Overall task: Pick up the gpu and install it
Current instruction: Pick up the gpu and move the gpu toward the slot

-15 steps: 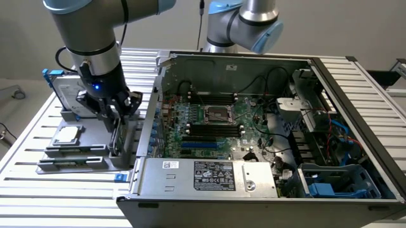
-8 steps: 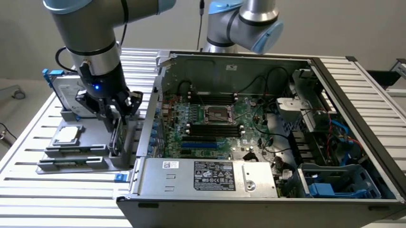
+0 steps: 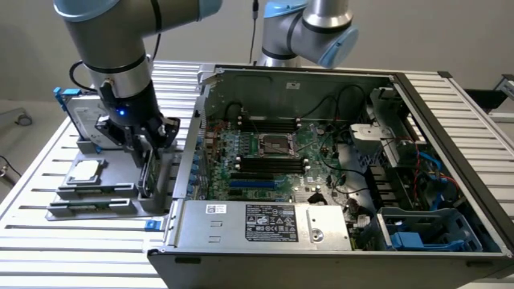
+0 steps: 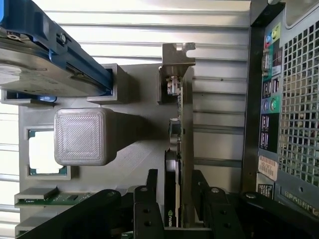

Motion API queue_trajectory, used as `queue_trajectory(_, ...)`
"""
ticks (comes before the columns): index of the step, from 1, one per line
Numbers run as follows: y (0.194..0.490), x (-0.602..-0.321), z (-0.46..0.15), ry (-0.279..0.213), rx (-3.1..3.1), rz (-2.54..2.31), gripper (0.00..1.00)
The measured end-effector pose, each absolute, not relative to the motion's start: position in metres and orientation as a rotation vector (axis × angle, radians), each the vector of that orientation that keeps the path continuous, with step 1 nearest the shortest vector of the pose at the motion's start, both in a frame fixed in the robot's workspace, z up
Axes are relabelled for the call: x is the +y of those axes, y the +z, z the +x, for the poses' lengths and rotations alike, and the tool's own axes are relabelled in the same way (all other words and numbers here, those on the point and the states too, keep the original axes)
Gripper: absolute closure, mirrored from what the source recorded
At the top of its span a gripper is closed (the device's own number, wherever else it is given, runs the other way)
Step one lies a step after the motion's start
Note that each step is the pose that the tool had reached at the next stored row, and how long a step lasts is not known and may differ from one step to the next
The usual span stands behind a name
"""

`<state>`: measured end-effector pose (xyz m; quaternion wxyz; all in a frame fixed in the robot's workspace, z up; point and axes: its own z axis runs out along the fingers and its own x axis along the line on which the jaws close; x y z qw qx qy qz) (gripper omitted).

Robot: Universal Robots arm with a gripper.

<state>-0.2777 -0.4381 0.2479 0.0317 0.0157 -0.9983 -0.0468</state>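
Entry: gpu stood on edge in the grey holder beside the computer case, gripper straddling it, jaws part open and holding nothing; risk judged: an off-centre closing could have tilted the thin card, jamming it in its slot.

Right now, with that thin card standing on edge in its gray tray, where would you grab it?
Its upper edge, from straight above, pinching the two flat faces. The card stands upright in the tray, so only that edge is free.
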Motion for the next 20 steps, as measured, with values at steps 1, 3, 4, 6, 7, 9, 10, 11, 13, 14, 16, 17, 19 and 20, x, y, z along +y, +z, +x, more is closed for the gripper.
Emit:
queue_trajectory(1,0.2477,-0.4381,-0.2785,-0.144,-3.075,0.046,0.59)
queue_trajectory(3,0.2475,-0.4381,-0.2791,-0.144,-3.075,0.044,0.59)
queue_trajectory(4,0.2474,-0.4381,-0.2791,-0.144,-3.075,0.044,0.59)
queue_trajectory(6,0.2466,-0.4381,-0.2791,-0.144,-3.075,0.044,0.59)
queue_trajectory(7,0.2459,-0.4381,-0.2791,-0.145,-3.075,0.044,0.59)
queue_trajectory(9,0.2446,-0.4381,-0.2791,-0.144,-3.076,0.044,0.59)
queue_trajectory(10,0.2444,-0.4381,-0.2792,-0.144,-3.076,0.044,0.59)
queue_trajectory(11,0.2444,-0.4381,-0.2792,-0.144,-3.076,0.044,0.59)
queue_trajectory(13,0.2443,-0.4381,-0.2792,-0.144,-3.076,0.043,0.59)
queue_trajectory(14,0.2442,-0.4381,-0.2792,-0.144,-3.076,0.043,0.62)
queue_trajectory(16,0.2442,-0.4381,-0.2792,-0.144,-3.076,0.043,0.68)
queue_trajectory(17,0.2442,-0.4381,-0.2792,-0.144,-3.076,0.043,0.74)
queue_trajectory(19,0.2442,-0.4381,-0.2792,-0.144,-3.076,0.043,0.74)
queue_trajectory(20,0.2442,-0.4381,-0.2792,-0.144,-3.076,0.043,0.74)
